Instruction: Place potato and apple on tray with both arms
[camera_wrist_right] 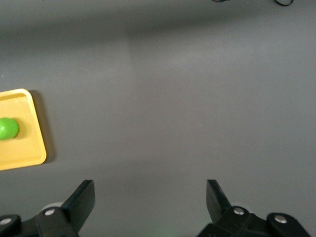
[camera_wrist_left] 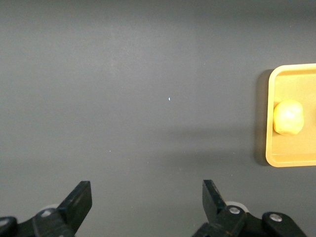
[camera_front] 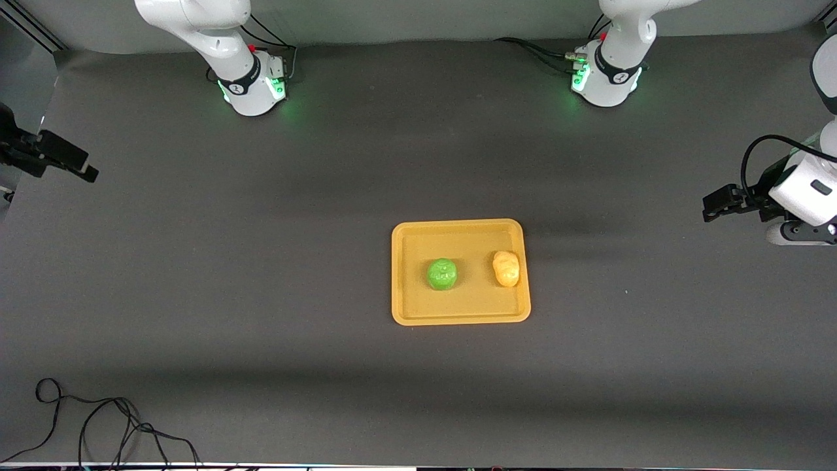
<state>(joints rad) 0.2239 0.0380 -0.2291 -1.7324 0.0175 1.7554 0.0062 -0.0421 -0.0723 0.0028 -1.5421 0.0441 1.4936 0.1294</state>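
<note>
The mustard-yellow tray [camera_front: 410,314] lies in the middle of the table. The green apple [camera_front: 442,274] sits on it toward the right arm's end. The yellow-orange potato [camera_front: 506,268] sits on it toward the left arm's end. My left gripper [camera_front: 711,205] is open and empty over bare table at the left arm's end; the left wrist view shows it [camera_wrist_left: 146,190] with the potato [camera_wrist_left: 288,117] on the tray [camera_wrist_left: 291,159]. My right gripper [camera_front: 85,170] is open and empty at the right arm's end; the right wrist view shows it [camera_wrist_right: 150,190], the apple [camera_wrist_right: 8,128] and the tray [camera_wrist_right: 27,148].
A loose black cable [camera_front: 98,418] lies on the table near the front camera at the right arm's end. The two arm bases [camera_front: 255,88] [camera_front: 605,82] stand along the edge farthest from the front camera. Dark grey mat covers the table.
</note>
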